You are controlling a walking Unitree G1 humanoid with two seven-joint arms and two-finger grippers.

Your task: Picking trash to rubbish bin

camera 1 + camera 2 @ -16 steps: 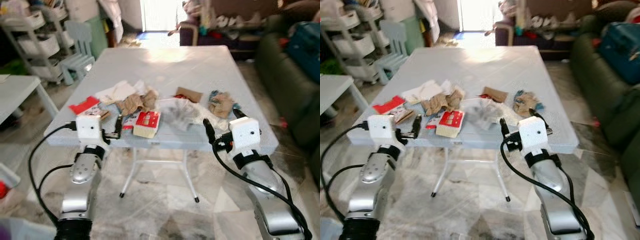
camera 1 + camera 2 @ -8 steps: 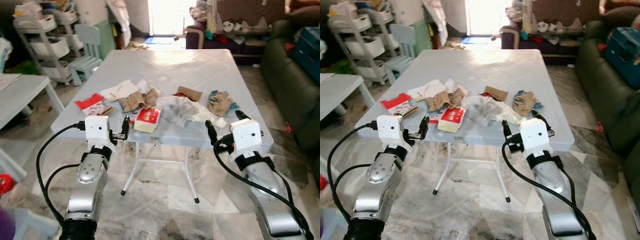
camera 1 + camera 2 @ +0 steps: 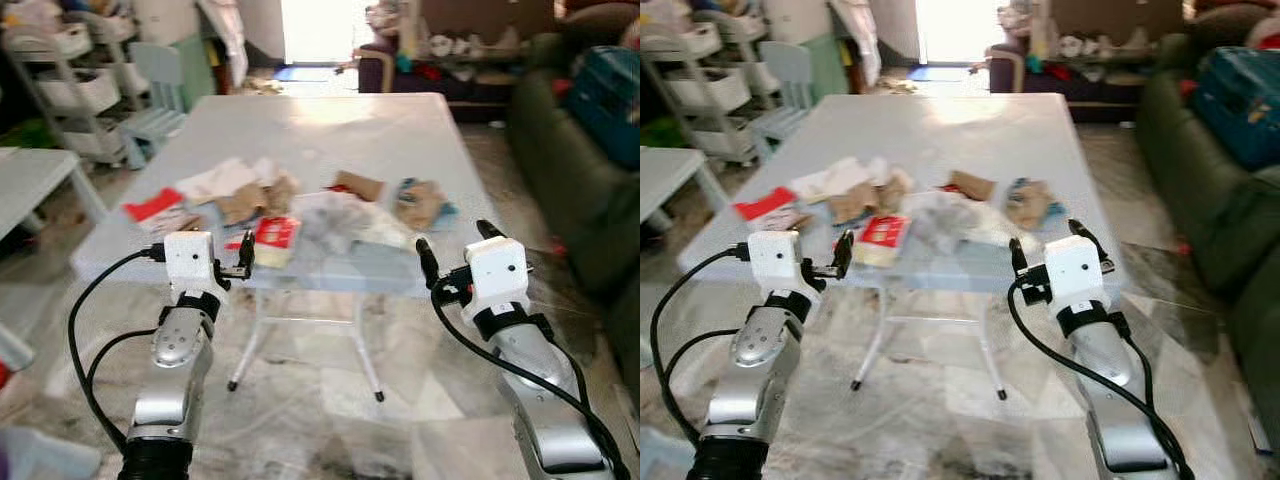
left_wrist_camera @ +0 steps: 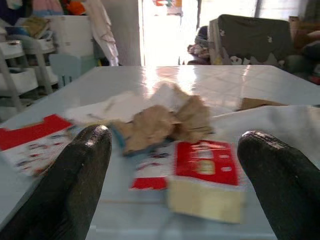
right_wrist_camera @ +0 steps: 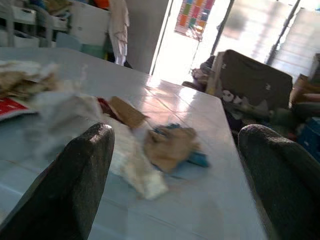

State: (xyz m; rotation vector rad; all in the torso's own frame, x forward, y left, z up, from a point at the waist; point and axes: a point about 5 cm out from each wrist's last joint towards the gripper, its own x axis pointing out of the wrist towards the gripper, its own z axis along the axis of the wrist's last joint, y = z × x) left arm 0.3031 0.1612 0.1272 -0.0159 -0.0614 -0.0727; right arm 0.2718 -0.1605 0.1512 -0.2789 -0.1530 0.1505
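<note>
Trash lies near the front of a pale folding table [image 3: 330,125]: a red-and-white box [image 3: 272,240], crumpled brown paper [image 3: 250,200], a clear plastic bag [image 3: 335,222], a brown card piece [image 3: 357,185], a brown wad with blue [image 3: 420,203] and a flat red packet [image 3: 152,207]. My left gripper [image 3: 240,262] is open at the table's near edge, facing the box [image 4: 205,175]. My right gripper [image 3: 452,245] is open too, facing the brown-and-blue wad [image 5: 170,145]. Neither holds anything.
A dark green sofa [image 3: 580,170] with a blue case [image 3: 610,95] runs along the right. On the left stand a second white table [image 3: 30,180], a shelf cart [image 3: 60,80] and a pale chair [image 3: 150,90]. Marble floor lies under the table's legs [image 3: 260,330].
The whole picture has shifted and blurred, so the camera moved. Both arms stay held out before the table edge with their fingers apart.
</note>
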